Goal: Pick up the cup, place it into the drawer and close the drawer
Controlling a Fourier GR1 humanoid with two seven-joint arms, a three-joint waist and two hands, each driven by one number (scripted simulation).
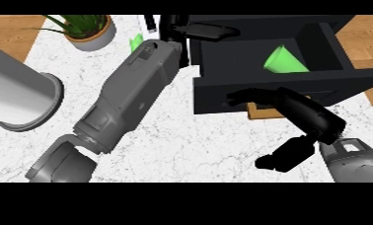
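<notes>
As the green cup (285,61) lies inside the open drawer (218,95), the drawer front should be pushed squarely by the right hand (306,113), its fingers relaxed and holding nothing, while the fingers of the left hand (207,31) behind the drawer cannot be judged.

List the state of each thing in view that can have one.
Drawer: open.
Cup: inside the drawer, tilted.
Right robot hand: open, at the drawer's front.
Left robot hand: open, above the drawer's back.
Plant: upright in its pot.
</notes>
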